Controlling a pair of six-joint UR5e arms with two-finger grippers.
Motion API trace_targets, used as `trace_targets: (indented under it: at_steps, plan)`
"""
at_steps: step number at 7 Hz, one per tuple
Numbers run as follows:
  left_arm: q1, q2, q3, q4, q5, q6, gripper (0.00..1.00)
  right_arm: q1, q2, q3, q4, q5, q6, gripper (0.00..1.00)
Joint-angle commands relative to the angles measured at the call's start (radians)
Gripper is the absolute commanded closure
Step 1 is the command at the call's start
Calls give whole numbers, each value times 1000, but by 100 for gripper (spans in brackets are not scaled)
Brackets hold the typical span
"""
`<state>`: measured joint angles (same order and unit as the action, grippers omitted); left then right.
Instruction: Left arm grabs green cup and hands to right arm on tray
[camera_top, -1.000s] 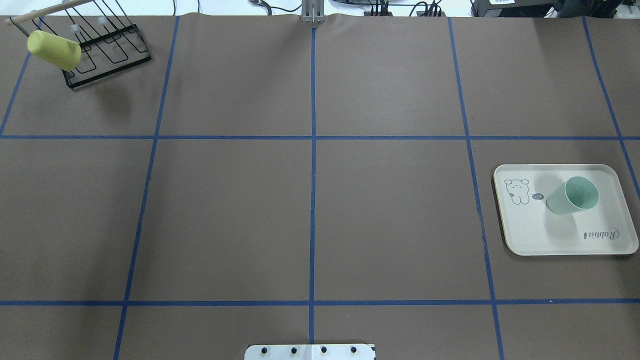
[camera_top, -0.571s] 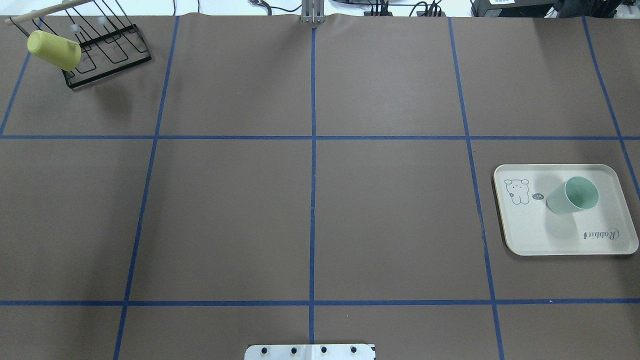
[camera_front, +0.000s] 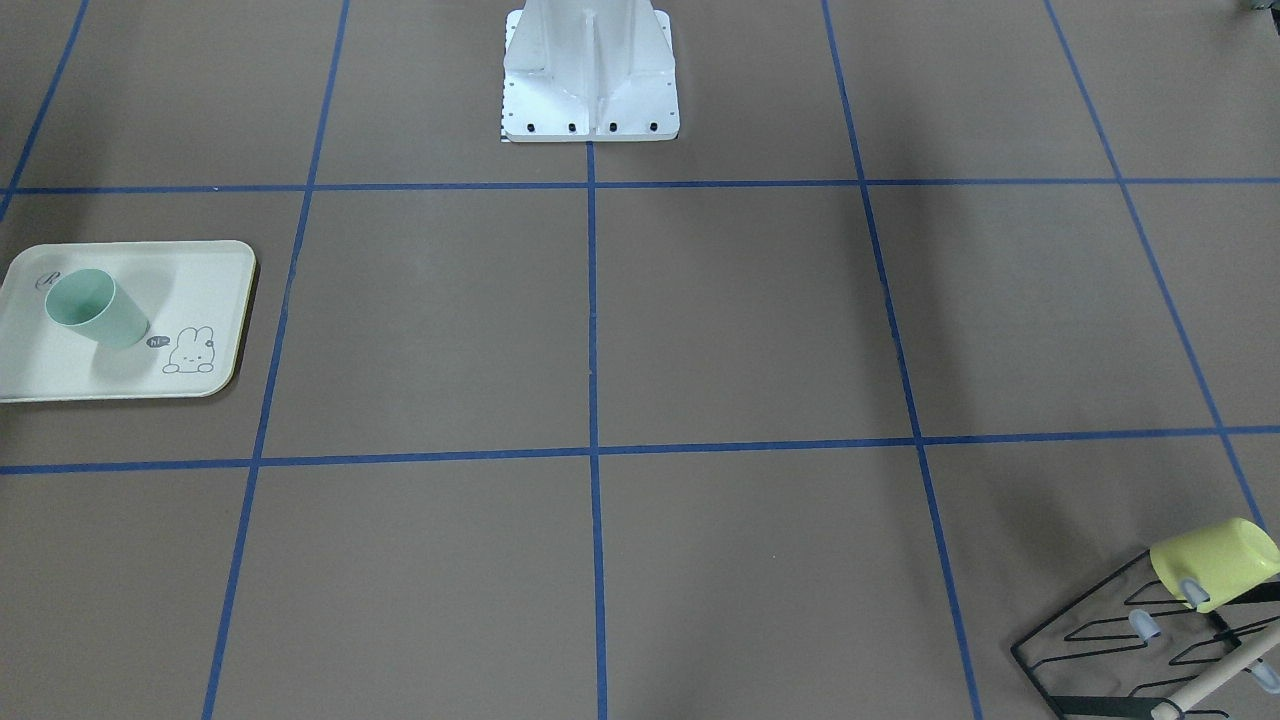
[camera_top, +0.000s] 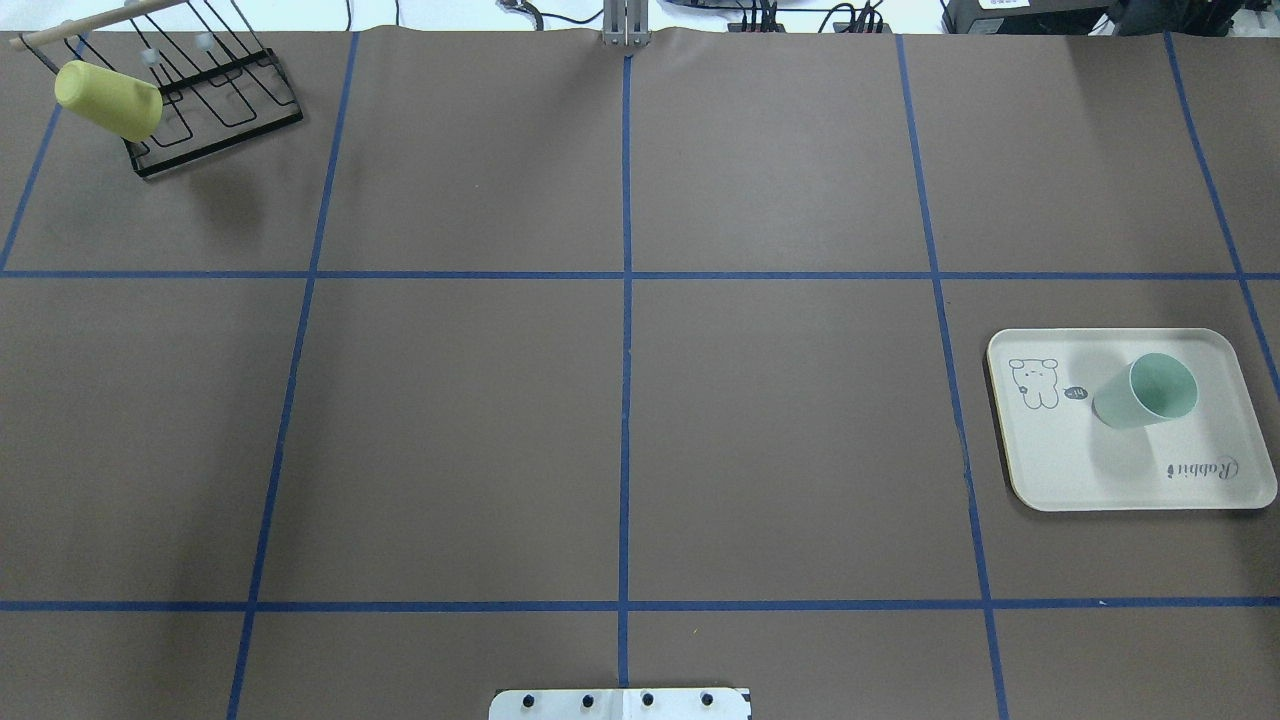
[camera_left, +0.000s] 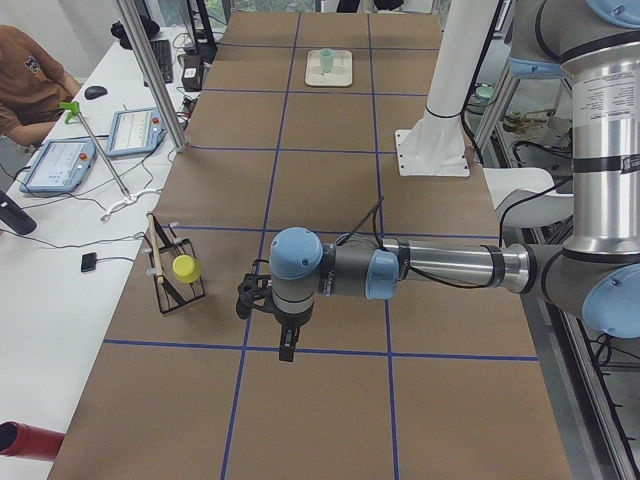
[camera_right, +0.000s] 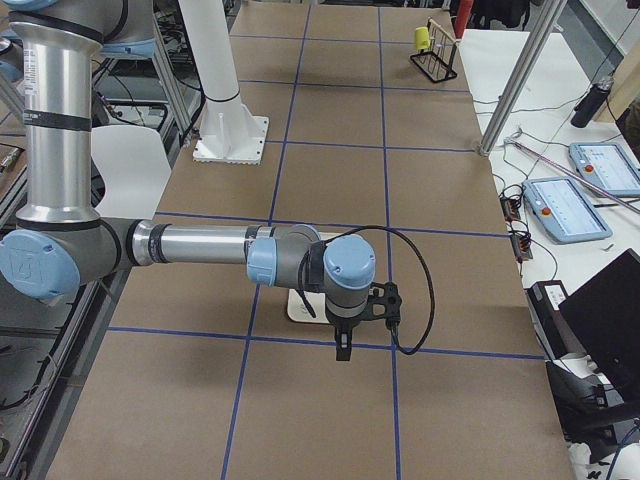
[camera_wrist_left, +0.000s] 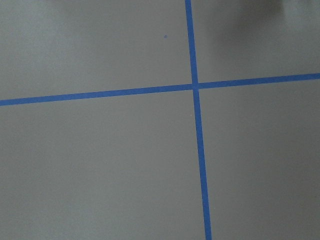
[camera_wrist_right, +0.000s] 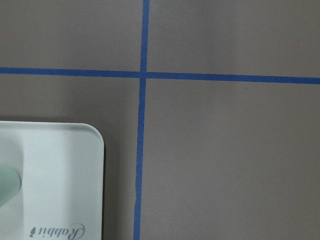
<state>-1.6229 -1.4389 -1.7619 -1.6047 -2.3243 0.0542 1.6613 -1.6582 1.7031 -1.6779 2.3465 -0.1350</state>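
The green cup (camera_top: 1140, 398) stands upright, mouth up, on the tray (camera_top: 1090, 480), which lies flat at the right side of the brown table (camera_top: 620, 400), in the middle row of the squares marked by blue tape. The cup sits on the tray's right half in the overhead view, between the bunny drawing and the "Rabbit" script, and nothing touches it. From across the table the cup (camera_front: 97, 310) and tray (camera_front: 70, 385) show at the left edge. The left arm (camera_left: 440, 268) reaches out level over the table, and the left gripper (camera_left: 285, 345) points straight down above a crossing of tape lines, well apart from the cup (camera_left: 326, 62) at the far end. It shows only from the table's end, so I cannot tell whether its fingers are spread or closed. The right arm (camera_right: 200, 245) also reaches out level, with the right gripper (camera_right: 343, 347) pointing down just beside the tray (camera_right: 298, 310). Its grip cannot be told either. The right wrist view looks down on a rounded corner of the tray (camera_wrist_right: 60, 150) and a sliver of the cup (camera_wrist_right: 7, 186). At the far left corner a yellow cup (camera_top: 108, 98) hangs upside down on a black wire rack (camera_top: 225, 110).
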Motion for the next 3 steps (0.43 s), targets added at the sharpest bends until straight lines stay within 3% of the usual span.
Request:
trace_targets:
  at_steps: [1, 3]
  plan:
    - [0, 0, -2, 5, -1, -1, 0, 0, 2, 0, 1, -1, 0, 0]
    - [0, 0, -4, 6, -1, -1, 0, 0, 3, 1, 1, 2, 0, 0]
